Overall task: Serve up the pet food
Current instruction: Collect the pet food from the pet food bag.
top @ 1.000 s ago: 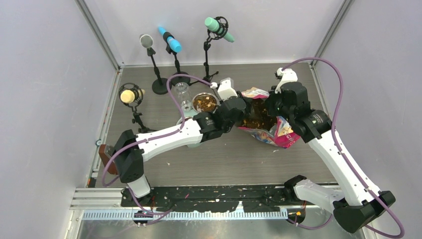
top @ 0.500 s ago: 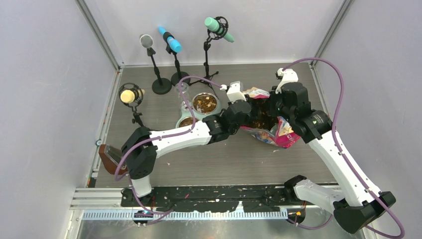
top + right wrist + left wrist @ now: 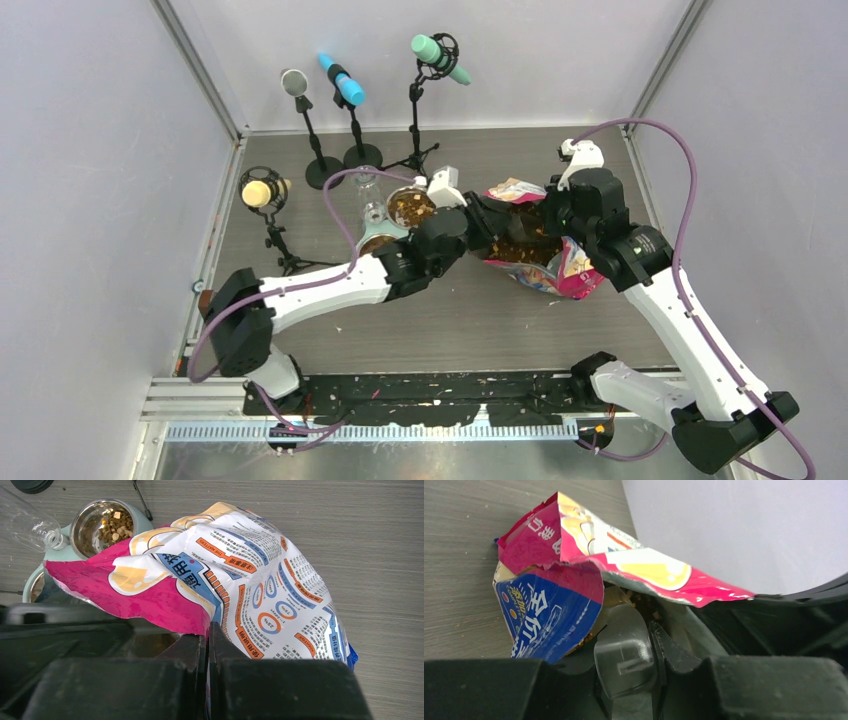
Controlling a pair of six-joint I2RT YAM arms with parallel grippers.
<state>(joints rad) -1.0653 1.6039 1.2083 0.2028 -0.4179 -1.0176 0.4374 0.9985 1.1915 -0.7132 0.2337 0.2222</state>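
Fingers (image 3: 676, 655) clenched: left gripper (image 3: 624, 672) on clear plastic scoop (image 3: 621, 645), right gripper (image 3: 207, 647) on glossy pink bag (image 3: 260, 595).
Scoop re-angled, three o'clock; brown kibble (image 3: 515, 243) likely being loaded.

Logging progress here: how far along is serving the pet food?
Done: kibble already lies in the far steel bowl. In hand: the right gripper pinches the bag open while the left gripper holds the clear scoop inside its mouth. Left: lift out a scoopful and pour it.

White-shelled left arm (image 3: 320, 290) and right arm (image 3: 690, 330), black joints (image 3: 412, 265), looping purple cables (image 3: 692, 190), matte black left claw (image 3: 639, 655) and right claw (image 3: 207, 640)
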